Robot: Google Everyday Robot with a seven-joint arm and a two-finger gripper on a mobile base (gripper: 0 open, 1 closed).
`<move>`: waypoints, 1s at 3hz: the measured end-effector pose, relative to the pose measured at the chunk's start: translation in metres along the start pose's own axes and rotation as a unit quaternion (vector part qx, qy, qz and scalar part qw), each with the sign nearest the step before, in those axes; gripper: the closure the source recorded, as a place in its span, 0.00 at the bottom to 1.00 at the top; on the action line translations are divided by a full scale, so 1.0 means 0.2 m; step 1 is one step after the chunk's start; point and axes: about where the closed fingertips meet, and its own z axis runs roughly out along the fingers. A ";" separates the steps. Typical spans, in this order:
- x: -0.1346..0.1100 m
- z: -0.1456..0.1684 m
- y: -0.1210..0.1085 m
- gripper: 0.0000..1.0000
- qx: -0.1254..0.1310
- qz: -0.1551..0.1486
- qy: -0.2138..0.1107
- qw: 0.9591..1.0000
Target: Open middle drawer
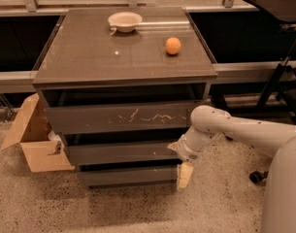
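Three drawer fronts are stacked in one grey-brown cabinet (123, 62). Its top carries one bowl (124, 21) and one orange (172, 45), and one cardboard box (33, 142) sits on the speckled floor (113, 208). The middle drawer (118, 153) lies between the scratched front (118, 118) and the lowest front (125, 175), its long axis running left to right and its face toward the camera. The gripper (180, 159) is at its right end, seemingly touching; it is apart.

3 drawer fronts in 1 cabinet (206, 92): 1 scratched top front (123, 118), 1 middle drawer (119, 152), 1 plain bottom front (128, 175). On the tabletop (89, 57), 1 white bowl (125, 21) and 1 orange (173, 45). 1 open cardboard box (38, 147) on the floor left of the cabinet. 1 white arm (244, 130), ending in 1 gripper (182, 162) at the right end of the middle drawer, beside the bottom front's right edge.
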 end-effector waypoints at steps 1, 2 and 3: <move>0.07 -0.02 -0.15 0.00 0.052 -0.018 0.010 0.998; 0.12 -0.04 -0.26 0.00 0.089 -0.047 0.005 0.995; 0.15 -0.01 -0.37 0.00 0.104 -0.067 0.000 0.992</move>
